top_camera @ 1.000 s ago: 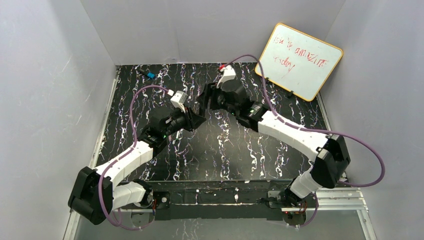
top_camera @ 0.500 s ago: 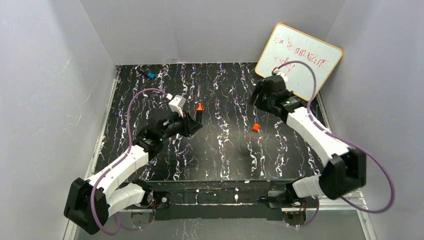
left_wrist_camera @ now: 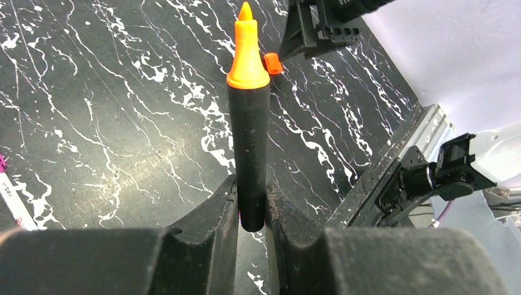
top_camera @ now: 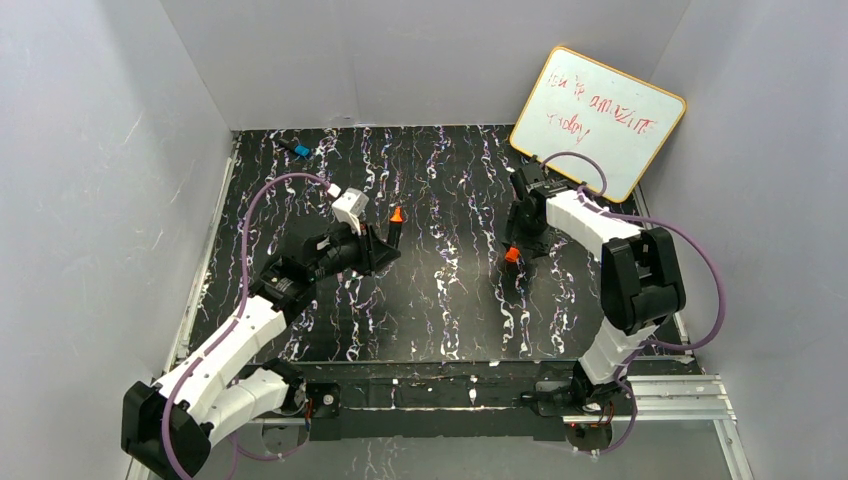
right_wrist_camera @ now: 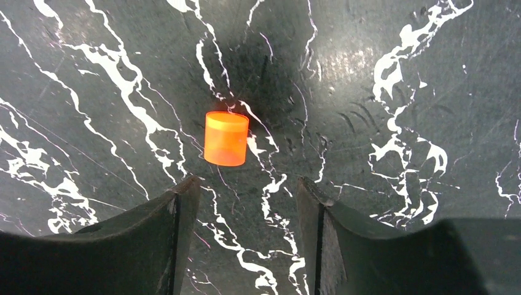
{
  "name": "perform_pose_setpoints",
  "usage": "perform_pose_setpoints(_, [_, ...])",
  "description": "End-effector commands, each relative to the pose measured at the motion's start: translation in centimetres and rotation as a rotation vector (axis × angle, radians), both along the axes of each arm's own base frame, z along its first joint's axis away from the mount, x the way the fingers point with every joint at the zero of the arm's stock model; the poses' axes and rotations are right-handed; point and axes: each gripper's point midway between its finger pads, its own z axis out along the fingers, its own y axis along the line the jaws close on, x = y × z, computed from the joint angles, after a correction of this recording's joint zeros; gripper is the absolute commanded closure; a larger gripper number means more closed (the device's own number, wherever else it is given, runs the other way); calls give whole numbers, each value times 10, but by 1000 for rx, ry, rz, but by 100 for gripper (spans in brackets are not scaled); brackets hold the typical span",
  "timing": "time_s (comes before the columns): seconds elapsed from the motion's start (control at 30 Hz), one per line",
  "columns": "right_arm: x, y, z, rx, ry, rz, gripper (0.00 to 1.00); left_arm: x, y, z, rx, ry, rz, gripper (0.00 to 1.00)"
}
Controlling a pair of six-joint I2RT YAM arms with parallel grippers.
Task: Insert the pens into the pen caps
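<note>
My left gripper [left_wrist_camera: 250, 192] is shut on the lower end of a short black marker [left_wrist_camera: 249, 141]. Its bare orange tip points away from the wrist camera. In the top view this gripper [top_camera: 384, 247] holds the marker [top_camera: 396, 226] left of the table's centre. A bright orange cap [right_wrist_camera: 226, 138] lies on the black marbled table [right_wrist_camera: 381, 74], just ahead of my open, empty right gripper [right_wrist_camera: 249, 190] and slightly left of its gap. The top view shows the right gripper [top_camera: 517, 240] pointing down just behind the cap [top_camera: 512, 256]. A slim white pen with pink marking [left_wrist_camera: 12, 203] shows partly at the left edge.
A whiteboard [top_camera: 598, 120] with red writing leans at the back right. A small black piece with a blue end [top_camera: 297, 150] lies at the back left. Grey walls enclose the table on three sides. A metal rail [top_camera: 650, 395] runs along the near edge.
The right gripper left the left gripper at the centre, swung out towards the whiteboard, then came down over the orange cap, which now lies on the table. The left gripper still holds the marker.
</note>
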Motion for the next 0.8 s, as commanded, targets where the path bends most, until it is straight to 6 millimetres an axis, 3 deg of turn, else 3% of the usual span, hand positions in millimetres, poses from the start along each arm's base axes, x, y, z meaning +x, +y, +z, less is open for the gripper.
perform_pose_setpoints(0.0, [17, 6, 4, 11, -21, -3, 35, -10, -3, 16, -6, -19, -58, 100])
perform_pose_setpoints(0.33, [23, 10, -19, 3, 17, -9, 37, -13, -2, 8, 23, -9, -77, 100])
perform_pose_setpoints(0.77, [30, 12, -26, 3, 10, 2, 45, -11, -3, 10, 39, -13, -83, 100])
